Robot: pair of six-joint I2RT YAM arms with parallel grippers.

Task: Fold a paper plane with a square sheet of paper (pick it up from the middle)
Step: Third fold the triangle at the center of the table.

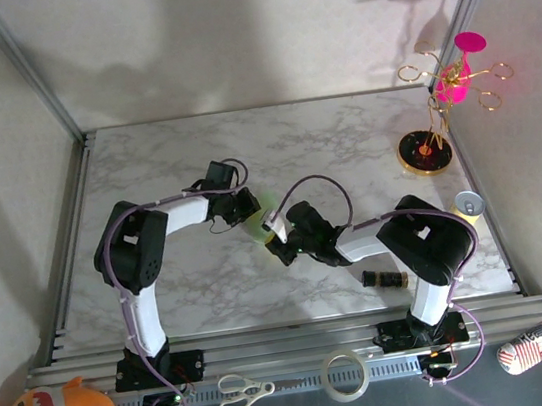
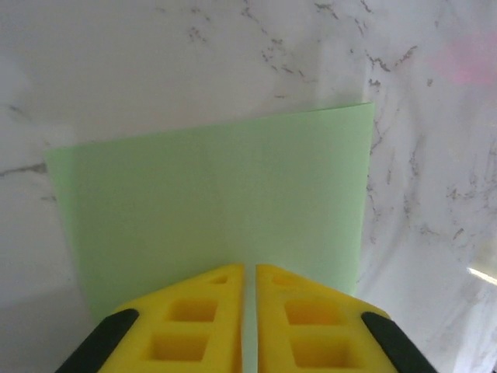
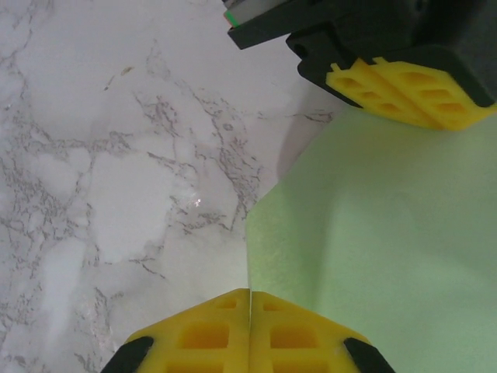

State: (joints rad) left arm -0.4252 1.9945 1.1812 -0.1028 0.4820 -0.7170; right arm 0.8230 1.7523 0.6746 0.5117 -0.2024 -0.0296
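White grey-veined marble counter (image 1: 322, 135), pale walls (image 1: 226, 27), aluminium rails (image 1: 291, 344) around. At its middle the thin light green square sheet of paper (image 2: 217, 194) is pinched at one edge by the right tool, the left tool's fingers still slightly apart over it.

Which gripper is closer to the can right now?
Right. The right gripper pinches the paper mid-table, left of the can; the left gripper is over it farther away, not yet closed.
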